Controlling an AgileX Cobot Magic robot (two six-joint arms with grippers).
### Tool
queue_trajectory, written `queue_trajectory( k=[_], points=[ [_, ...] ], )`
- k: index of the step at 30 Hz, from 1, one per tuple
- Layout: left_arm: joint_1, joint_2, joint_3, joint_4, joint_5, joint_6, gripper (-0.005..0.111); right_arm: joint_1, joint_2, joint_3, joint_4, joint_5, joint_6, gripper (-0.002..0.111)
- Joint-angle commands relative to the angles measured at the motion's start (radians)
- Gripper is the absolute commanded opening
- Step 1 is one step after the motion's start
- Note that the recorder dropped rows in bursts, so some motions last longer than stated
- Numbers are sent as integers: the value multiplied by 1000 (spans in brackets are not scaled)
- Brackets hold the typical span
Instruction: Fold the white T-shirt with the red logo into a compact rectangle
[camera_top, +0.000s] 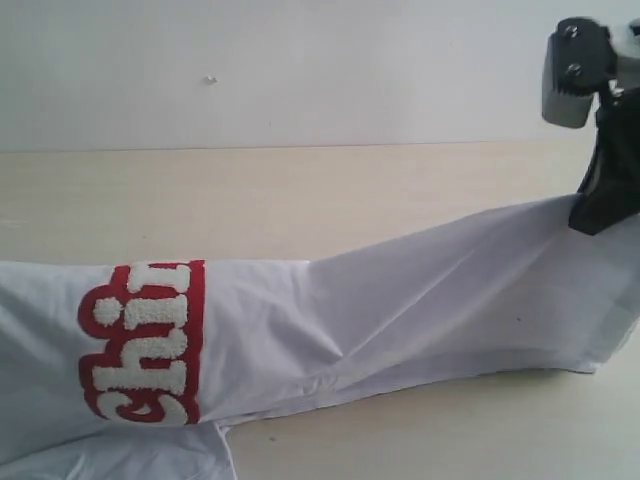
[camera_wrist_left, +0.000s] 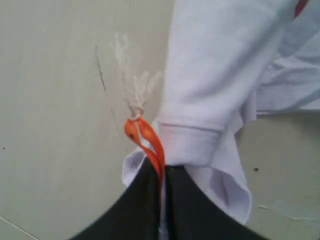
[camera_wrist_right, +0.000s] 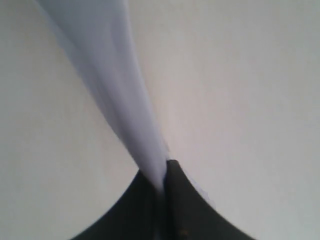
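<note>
My left end effector (camera_wrist_left: 162, 172) and right end effector (camera_wrist_right: 163, 175) each pinch the white T-shirt (camera_top: 400, 310). Its long axis runs 9 to 3 o'clock.

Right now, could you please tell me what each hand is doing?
Left hand: closed on the T-shirt.
Right hand: closed on the T-shirt.

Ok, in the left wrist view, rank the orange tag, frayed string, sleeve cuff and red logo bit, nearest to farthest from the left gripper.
1. orange tag, pinched in the left gripper, and sleeve cuff, right beside its fingers: too close to call.
2. frayed string, tied on the tag's outer end.
3. red logo bit, farthest out, past the cuff.
</note>
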Motion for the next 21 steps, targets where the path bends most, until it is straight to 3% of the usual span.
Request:
queue_trajectory(
  k=[1, 7, 14, 21],
  points=[
    [36, 162, 2, 51, -225, 8, 0, -3, 114, -7, -59, -131, -11, 0],
    [118, 315, 2, 65, -433, 13, 0, -3, 271, -62, -117, -209, -16, 0],
    [194, 427, 2, 67, -656, 13, 0, -3, 390, -102, -203, -435, 40, 0],
    [204, 565, 2, 69, -859, 13, 0, -5, 523, -175, -249, -523, 108, 0]
  ],
)
